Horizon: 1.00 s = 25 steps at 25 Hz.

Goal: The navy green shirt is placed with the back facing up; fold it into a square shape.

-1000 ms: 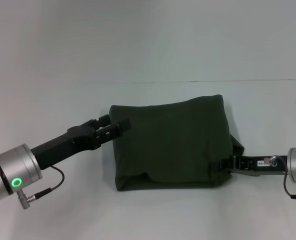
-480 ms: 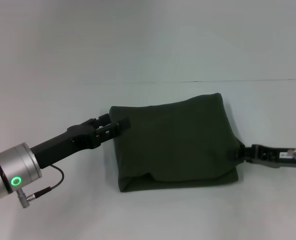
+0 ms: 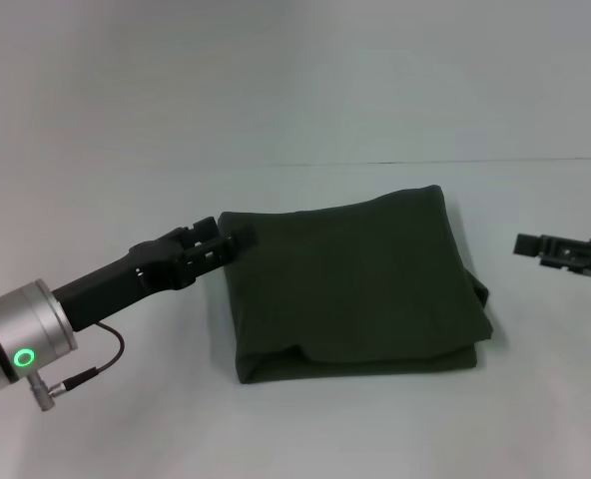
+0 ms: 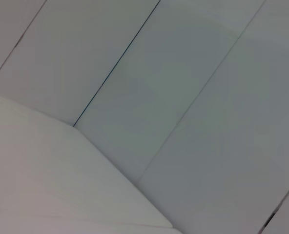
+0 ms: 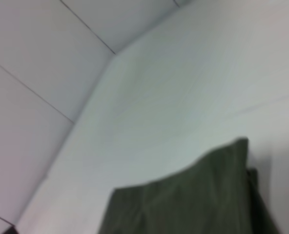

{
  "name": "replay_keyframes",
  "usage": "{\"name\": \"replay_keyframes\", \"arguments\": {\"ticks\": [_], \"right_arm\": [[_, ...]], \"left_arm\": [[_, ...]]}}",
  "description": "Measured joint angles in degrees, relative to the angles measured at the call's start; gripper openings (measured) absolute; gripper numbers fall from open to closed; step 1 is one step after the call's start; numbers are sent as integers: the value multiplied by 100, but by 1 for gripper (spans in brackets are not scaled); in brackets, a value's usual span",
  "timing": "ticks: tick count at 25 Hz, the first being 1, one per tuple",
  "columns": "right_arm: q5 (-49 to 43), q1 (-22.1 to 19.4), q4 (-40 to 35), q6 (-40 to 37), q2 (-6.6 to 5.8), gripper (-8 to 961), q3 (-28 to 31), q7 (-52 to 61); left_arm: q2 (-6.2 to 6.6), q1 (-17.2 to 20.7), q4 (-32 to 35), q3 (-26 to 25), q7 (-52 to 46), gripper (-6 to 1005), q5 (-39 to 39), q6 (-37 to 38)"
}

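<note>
a: where's the navy green shirt (image 3: 350,284)?

b: it lies in the middle of the white table (image 3: 126,419), folded into a thick, roughly rectangular bundle. the top layer is smooth; lower layers show along the near edge and bulge out at the right side. in the right wrist view the navy green shirt (image 5: 193,200) shows as a dark folded slab against the pale table, with the panelled wall (image 5: 42,63) behind it.

a: and the left gripper (image 3: 238,239)?

b: it reaches in low from the near left, its tip at the shirt's far-left corner, touching or overlapping the cloth edge. its fingers are wide open, and they have no cloth between them.

a: the right gripper (image 3: 520,243)?

b: it's out to the right, well apart from the shirt and holding nothing. only its dark tip pokes in from the frame edge, so i can't tell how wide it is.

a: left wrist view?

b: only table and wall panels.
</note>
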Motion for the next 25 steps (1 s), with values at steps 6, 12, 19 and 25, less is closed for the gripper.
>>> {"name": "replay_keyframes", "arguments": {"ticks": [6, 12, 19, 25], "right_arm": [[316, -133, 78, -740, 73, 839, 625, -1420], [375, -214, 88, -1305, 296, 913, 544, -2728], [370, -203, 547, -1500, 458, 914, -55, -4263], [372, -169, 798, -1472, 467, 911, -540, -5122]], "left_arm": [[10, 24, 0, -166, 30, 922, -5, 380], [12, 148, 128, -235, 208, 921, 68, 940], [-21, 311, 190, -247, 1351, 921, 991, 1783], [-43, 333, 112, -207, 1877, 922, 1673, 1945]]}}
